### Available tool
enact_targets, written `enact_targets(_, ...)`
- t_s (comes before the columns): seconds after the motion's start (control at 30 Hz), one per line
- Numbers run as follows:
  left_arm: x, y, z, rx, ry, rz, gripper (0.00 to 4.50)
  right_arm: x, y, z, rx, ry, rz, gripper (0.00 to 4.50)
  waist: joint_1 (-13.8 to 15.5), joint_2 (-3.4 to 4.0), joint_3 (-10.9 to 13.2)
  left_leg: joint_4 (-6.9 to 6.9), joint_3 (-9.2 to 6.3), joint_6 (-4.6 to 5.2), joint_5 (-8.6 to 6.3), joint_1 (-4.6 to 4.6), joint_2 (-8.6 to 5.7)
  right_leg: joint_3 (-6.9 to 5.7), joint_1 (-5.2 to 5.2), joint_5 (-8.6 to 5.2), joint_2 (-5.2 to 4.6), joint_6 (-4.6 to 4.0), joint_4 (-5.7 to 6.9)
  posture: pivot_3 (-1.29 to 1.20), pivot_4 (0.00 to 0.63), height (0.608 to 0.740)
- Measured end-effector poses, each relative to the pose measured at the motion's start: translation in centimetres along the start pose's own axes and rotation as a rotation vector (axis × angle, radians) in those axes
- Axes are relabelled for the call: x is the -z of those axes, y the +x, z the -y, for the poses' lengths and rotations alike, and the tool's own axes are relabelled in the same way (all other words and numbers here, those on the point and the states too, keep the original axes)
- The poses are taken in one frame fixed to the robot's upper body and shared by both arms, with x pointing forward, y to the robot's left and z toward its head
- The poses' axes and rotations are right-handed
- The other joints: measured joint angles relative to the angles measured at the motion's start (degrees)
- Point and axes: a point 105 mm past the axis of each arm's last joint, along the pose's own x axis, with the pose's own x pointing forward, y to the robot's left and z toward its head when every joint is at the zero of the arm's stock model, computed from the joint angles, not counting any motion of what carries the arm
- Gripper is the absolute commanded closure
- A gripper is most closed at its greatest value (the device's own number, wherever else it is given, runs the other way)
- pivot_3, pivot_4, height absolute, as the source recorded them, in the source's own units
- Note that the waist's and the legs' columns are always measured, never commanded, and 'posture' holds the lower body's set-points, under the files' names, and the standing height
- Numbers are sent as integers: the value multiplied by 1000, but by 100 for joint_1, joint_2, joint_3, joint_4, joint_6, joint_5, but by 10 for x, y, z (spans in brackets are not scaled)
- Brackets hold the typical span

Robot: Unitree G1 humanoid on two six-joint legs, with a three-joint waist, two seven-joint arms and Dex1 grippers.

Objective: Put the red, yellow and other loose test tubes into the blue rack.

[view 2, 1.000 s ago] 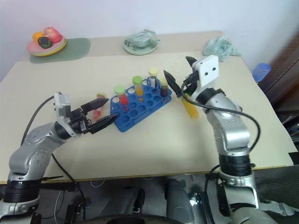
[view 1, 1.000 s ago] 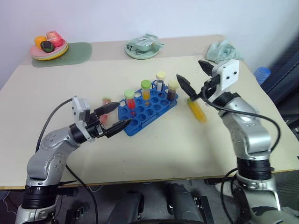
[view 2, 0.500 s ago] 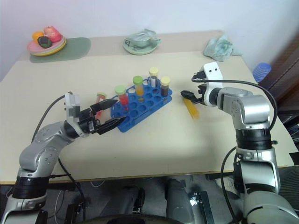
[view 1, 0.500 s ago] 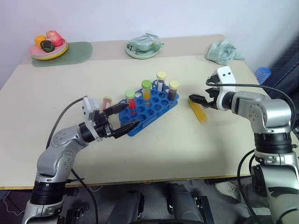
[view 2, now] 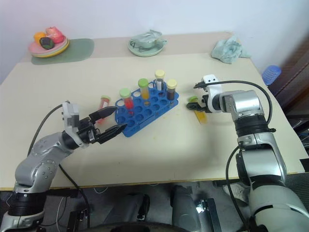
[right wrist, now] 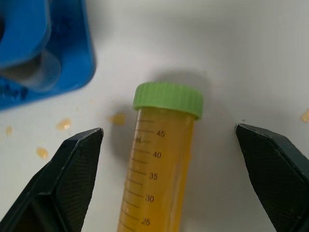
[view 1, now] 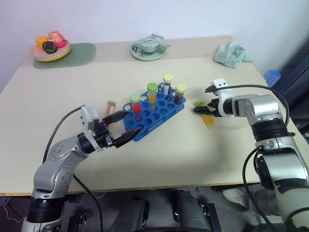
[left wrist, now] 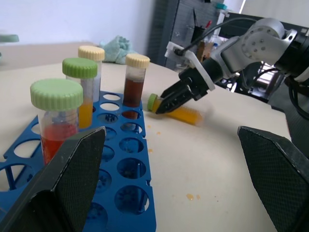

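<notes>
The blue rack (view 1: 155, 114) stands mid-table with a red, an orange, a clear and a dark brown tube upright in it. A yellow tube (view 1: 208, 120) with a green cap lies on the table right of the rack. My right gripper (view 1: 199, 106) is down over its cap end. In the right wrist view the fingers (right wrist: 72, 169) stand open on either side of the tube (right wrist: 161, 159), with gaps on both sides. A pinkish tube (view 1: 110, 107) lies left of the rack. My left gripper (view 1: 133, 120) hovers open at the rack's near left corner, holding nothing.
At the back left a plate of toy fruit (view 1: 50, 50) sits on a green mat (view 1: 79, 54). A pale green dish (view 1: 148, 50) is at the back middle and a teal cloth (view 1: 232, 53) at the back right. Small yellow crumbs dot the table near the rack.
My right gripper has come down from above the table and tipped downward onto the yellow tube's cap end. The left gripper has stayed open beside the rack.
</notes>
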Motion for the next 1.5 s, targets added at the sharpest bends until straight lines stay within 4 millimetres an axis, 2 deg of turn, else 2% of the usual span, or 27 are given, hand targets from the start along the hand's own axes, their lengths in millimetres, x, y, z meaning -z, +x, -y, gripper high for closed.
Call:
enact_targets(0.13,1,0,0,-6,-4,2,0,1,2,0,-7,-64,-25,2780,-15,0,0,0,0,-1,0,2,1,0,0,0,1,0,1,0,150,740)
enact_targets(0.33,1,-1,0,-9,-6,2,0,6,-4,-4,-26,-123,-25,2780,12,1,0,-1,-1,-1,0,-4,0,0,-4,0,0,0,0,0,150,740)
enact_targets(0.4,2,-2,0,-12,-8,1,0,10,-10,-14,-81,-167,9,2780,32,0,1,-1,-5,0,-1,-10,0,-3,-7,0,0,1,-3,0,150,740)
enact_targets(0.43,1,-1,0,-7,-6,3,0,12,-18,-25,-142,-196,55,2780,51,0,2,-2,-6,0,-1,-16,0,-4,-10,-1,0,2,-6,0,150,740)
enact_targets(0.5,0,-3,-2,-11,0,7,0,13,-38,-61,-338,-264,169,2780,109,2,4,-6,-10,1,-3,-24,1,-7,-19,-3,1,5,-7,0,150,740)
enact_targets(0.6,-1,-2,-4,-4,4,8,0,0,-75,-115,-584,-350,407,2780,112,-1,7,1,-5,0,-2,-27,1,-5,-21,0,1,10,-4,0,150,740)
enact_targets(0.67,0,-2,-5,1,1,3,0,-18,-85,-134,-611,-360,608,2780,109,-7,10,2,-4,0,-3,0,1,-4,5,4,2,13,-4,0,150,740)
enact_targets(0.77,0,-3,-8,7,-3,-4,0,-42,-89,-150,-602,-278,884,2780,110,-7,13,3,-5,25,-17,7,0,-2,8,5,5,12,0,0,150,740)
enact_targets(0.87,-1,-4,-11,13,1,-12,0,-60,-82,-155,-540,-191,1082,2780,105,-14,8,1,-7,-10,3,9,1,-2,5,5,8,11,6,0,150,740)
enact_targets(0.93,-6,-2,-12,22,18,-10,0,-64,-65,-157,-485,-129,1140,2780,89,-12,9,0,-6,-10,4,6,0,-1,-3,5,10,11,8,0,150,740)
enact_targets(1.13,-7,-4,-15,19,22,-37,0,-50,-17,-159,-377,-115,1119,2780,77,-9,11,-3,-4,-10,4,2,0,3,-8,5,14,10,6,0,150,740)
enact_targets(1.5,-9,-9,-14,-5,33,-45,0,-39,-8,-150,-349,-170,1091,2780,-29,-8,12,-3,-5,-16,8,9,3,11,-6,5,20,9,15,0,150,740)
